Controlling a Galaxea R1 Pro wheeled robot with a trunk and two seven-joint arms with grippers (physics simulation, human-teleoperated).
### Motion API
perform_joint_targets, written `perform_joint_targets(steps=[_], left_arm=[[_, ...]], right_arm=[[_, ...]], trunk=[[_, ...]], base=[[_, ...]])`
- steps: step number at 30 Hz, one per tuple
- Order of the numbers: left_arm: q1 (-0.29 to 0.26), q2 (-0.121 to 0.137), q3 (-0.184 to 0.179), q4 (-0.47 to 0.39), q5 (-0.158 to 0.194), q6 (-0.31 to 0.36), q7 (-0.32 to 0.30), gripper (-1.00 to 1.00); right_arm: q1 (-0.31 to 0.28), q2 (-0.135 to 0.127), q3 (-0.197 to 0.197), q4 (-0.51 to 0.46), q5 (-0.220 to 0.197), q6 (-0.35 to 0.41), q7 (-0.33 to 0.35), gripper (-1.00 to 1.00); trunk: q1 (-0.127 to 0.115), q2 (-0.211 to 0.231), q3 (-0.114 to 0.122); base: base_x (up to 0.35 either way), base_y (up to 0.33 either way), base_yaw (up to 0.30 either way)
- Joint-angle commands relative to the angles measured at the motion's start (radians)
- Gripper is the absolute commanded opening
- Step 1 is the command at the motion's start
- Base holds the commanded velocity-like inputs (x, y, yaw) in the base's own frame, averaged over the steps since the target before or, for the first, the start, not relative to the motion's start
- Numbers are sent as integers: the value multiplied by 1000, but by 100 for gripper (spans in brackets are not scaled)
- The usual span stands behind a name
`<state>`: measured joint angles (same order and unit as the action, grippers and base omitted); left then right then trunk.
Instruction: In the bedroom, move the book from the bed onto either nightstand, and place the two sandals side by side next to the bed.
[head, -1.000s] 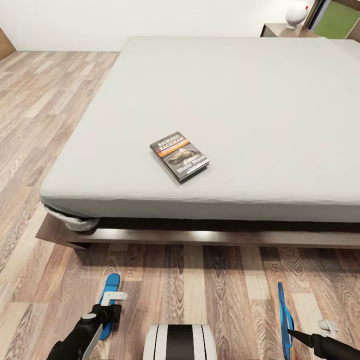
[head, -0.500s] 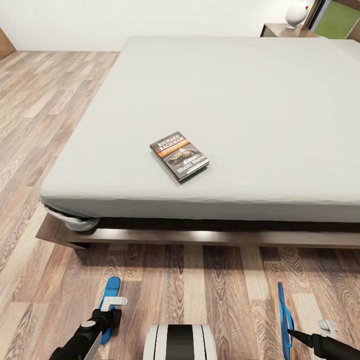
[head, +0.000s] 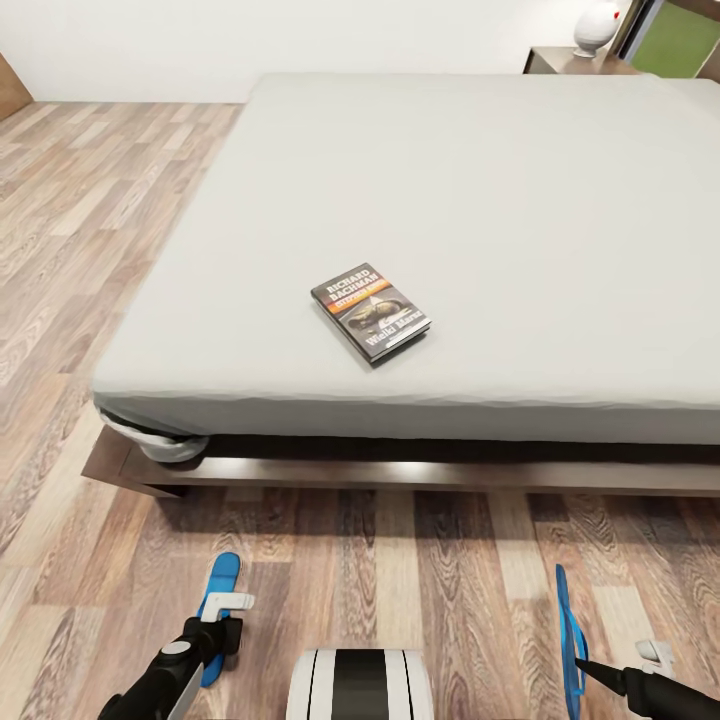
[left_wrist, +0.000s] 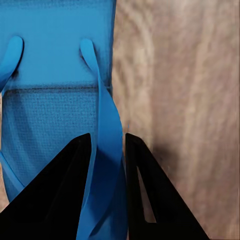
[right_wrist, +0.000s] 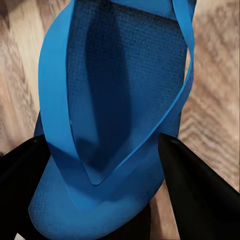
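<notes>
The fingers (left_wrist: 75, 190) of the left gripper (left_wrist: 107, 187) are pinching a blue strap of the left sandal (left_wrist: 55, 75) between them, in the left wrist view; the sole is being held flat over the wood-plank floor (left_wrist: 185, 90), its long axis running straight away from the fingertips.

In the right wrist view, the right gripper (right_wrist: 107, 190) is standing with its two dark fingers (right_wrist: 195, 190) spread wide, one at each side of the right sandal (right_wrist: 115, 100). The sole is sitting between them, tilted on edge. The gripper is holding it.

In the head view, both arms are showing at the lower edge. The left gripper (head: 222, 612) is holding its sandal (head: 220, 580) up off the floor, roughly level and pointing toward the bed (head: 450, 230). The right arm is holding the other sandal (head: 570, 640), which is hanging on its edge, also lengthwise toward the bed. The two sandals are being held well apart, with the robot's trunk between them, so placing them side by side is calling for one to be carried across toward the other; each arm is already at its own sandal. The book (head: 371, 312) is lying on the mattress near the bed's near edge, slightly left of centre, closer to the left arm. A nightstand (head: 575, 62) is standing at the far right corner of the bed.
</notes>
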<state>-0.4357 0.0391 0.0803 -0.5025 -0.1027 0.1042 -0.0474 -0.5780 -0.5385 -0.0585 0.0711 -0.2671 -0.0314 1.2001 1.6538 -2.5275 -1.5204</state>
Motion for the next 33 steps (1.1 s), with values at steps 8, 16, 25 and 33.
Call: perform_joint_targets(steps=[8,16,25,33], left_arm=[[0,-1,6,-4,-11,5,-4,-100],[0,-1,6,-4,-11,5,-3,-100],[0,-1,6,-4,-11,5,-3,-100],[0,-1,6,-4,-11,5,-3,-100]], right_arm=[[-2,0,-6,4,3,-4,3,-100],[-2,-1,-6,4,3,-4,4,-100],[-2,0,-6,4,3,-4,3,-100],[-2,0,-7,4,3,-4,3,-100]], trunk=[[0,0,-1],[0,0,-1],[0,0,-1],[0,0,-1]], base=[[0,36,0],[115,42,0],[19,5,0],[34,19,0]])
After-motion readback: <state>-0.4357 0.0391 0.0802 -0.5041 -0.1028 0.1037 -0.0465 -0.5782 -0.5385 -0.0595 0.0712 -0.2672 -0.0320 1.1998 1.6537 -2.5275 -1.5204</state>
